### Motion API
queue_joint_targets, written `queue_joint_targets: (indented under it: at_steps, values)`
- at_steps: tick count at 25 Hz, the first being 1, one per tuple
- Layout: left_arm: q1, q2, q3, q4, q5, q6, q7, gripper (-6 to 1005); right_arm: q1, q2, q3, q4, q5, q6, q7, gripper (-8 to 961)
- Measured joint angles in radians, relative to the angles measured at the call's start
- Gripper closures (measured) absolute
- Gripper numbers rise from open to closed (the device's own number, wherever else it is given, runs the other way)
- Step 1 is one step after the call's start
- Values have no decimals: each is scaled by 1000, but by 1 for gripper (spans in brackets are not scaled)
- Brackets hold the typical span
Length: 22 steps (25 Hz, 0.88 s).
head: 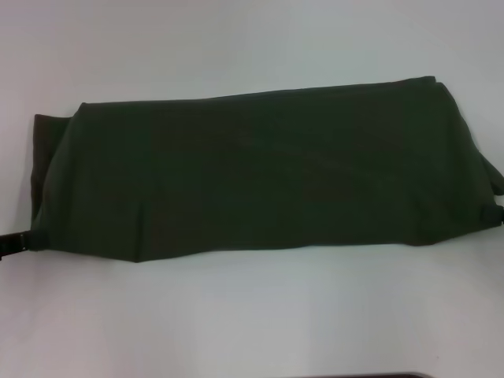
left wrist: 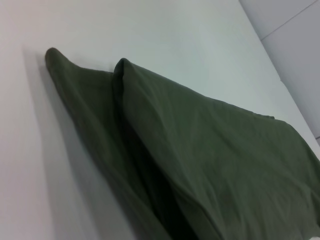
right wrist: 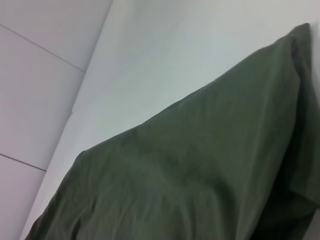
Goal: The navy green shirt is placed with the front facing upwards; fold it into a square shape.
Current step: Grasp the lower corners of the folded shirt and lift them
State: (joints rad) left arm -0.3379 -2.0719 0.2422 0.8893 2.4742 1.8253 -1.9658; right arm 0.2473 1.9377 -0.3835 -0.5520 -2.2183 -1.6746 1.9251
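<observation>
The navy green shirt [head: 260,173] lies across the white table as a long dark olive band, plain side up, with no lettering or collar showing. My left gripper [head: 12,242] is at the band's near left corner and my right gripper [head: 496,214] at its near right corner. Only a dark tip of each shows at the picture's edge. The cloth rises in a taut slope toward each wrist camera, the shirt [left wrist: 210,160] in the left wrist view and the shirt [right wrist: 190,180] in the right wrist view, so each gripper is shut on a corner of it.
The white table [head: 252,315] spreads bare in front of and behind the shirt. A pale tiled floor [right wrist: 35,75] shows beyond the table's edge in the right wrist view, and floor [left wrist: 300,35] shows in the left wrist view.
</observation>
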Motion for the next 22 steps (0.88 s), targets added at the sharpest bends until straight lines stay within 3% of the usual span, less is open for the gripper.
queue_joint_targets:
  at_steps: [11, 18, 22]
  values:
    - [-3, 8, 10, -24, 8, -31, 5, 994, -49, -1, 14, 2, -2, 2, -10, 943]
    - [-11, 34, 41, -79, 25, -117, -11, 993, -38, -8, 22, -3, -1, 22, -6, 942]
    - [-21, 37, 47, -94, 65, -133, -16, 993, -32, -13, 30, -4, 0, 39, 6, 943]
